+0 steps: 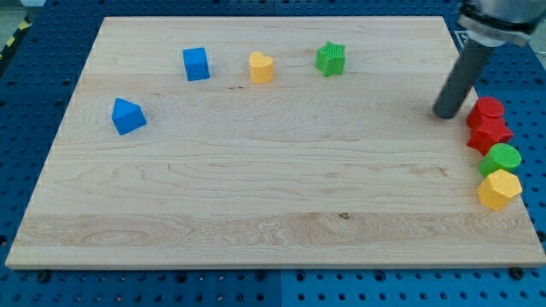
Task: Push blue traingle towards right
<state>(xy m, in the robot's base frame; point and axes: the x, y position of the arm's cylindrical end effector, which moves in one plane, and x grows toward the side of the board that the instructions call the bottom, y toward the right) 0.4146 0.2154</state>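
Observation:
The blue triangle point(128, 116) lies on the wooden board point(273, 196) at the view's left. My tip point(444, 114) rests on the board far to the view's right of it, close to the left of two red blocks point(487, 124). The dark rod slants up toward the view's top right. The tip touches no block.
A blue cube point(196, 64), a yellow block point(261, 66) and a green star point(330, 59) stand in a row near the top. A green round block point(501, 159) and a yellow hexagon point(499, 189) sit at the right edge below the red blocks.

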